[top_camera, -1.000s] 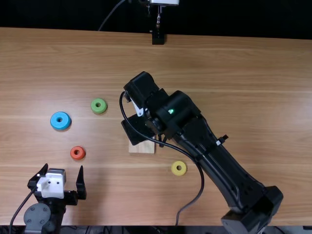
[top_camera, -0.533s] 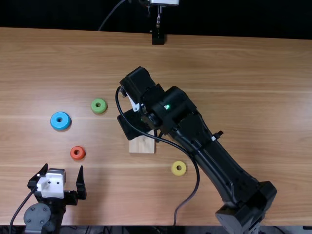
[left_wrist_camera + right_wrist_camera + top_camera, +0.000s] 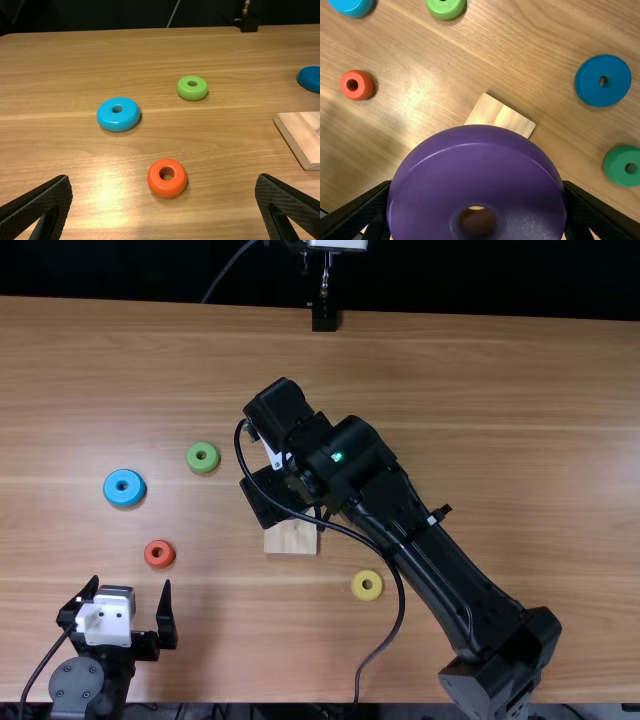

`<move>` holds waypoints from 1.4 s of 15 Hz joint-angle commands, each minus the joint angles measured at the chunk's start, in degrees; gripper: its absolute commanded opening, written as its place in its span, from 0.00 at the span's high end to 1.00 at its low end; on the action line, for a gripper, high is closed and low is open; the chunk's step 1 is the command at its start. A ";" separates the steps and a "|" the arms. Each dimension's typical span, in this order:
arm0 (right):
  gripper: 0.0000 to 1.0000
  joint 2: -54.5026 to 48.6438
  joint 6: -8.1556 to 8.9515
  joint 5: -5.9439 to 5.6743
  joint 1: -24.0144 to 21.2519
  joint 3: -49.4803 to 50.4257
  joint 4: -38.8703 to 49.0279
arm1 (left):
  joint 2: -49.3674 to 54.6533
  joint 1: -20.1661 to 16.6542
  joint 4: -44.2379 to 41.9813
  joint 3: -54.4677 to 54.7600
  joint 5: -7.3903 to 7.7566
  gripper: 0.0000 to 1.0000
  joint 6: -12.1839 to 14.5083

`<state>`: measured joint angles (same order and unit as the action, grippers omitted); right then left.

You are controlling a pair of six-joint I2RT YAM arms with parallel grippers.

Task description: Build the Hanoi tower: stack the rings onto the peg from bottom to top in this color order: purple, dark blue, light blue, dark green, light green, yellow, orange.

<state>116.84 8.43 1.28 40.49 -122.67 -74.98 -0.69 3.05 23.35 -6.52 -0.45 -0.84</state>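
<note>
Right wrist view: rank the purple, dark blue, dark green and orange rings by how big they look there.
Purple ring, by far, though held in the right hand close to the camera
Dark blue ring
Dark green ring, slightly cut off by the view's edge
Orange ring

A light brown wooden table (image 3: 520, 460) with streaky grain runs back to a black backdrop (image 3: 120, 270), crossed by a thin cable (image 3: 228, 269). Light leaves a pale glare (image 3: 107, 195) on the wood.
</note>
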 commanded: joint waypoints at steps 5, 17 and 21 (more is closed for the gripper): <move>1.00 0.67 -0.52 0.09 -1.38 -1.52 -0.18 | 0.69 0.55 2.59 6.52 -0.29 0.00 0.10; 1.00 0.76 -0.52 -0.01 -2.78 -1.52 -0.60 | 0.69 0.55 2.59 6.52 -0.29 0.00 0.21; 1.00 1.90 -0.41 -0.01 -2.52 -1.69 -0.49 | 0.69 0.47 2.59 6.52 -0.29 0.00 0.10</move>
<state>117.19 7.97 1.30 38.09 -122.67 -75.33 -0.69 3.05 23.38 -6.52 -0.43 -0.84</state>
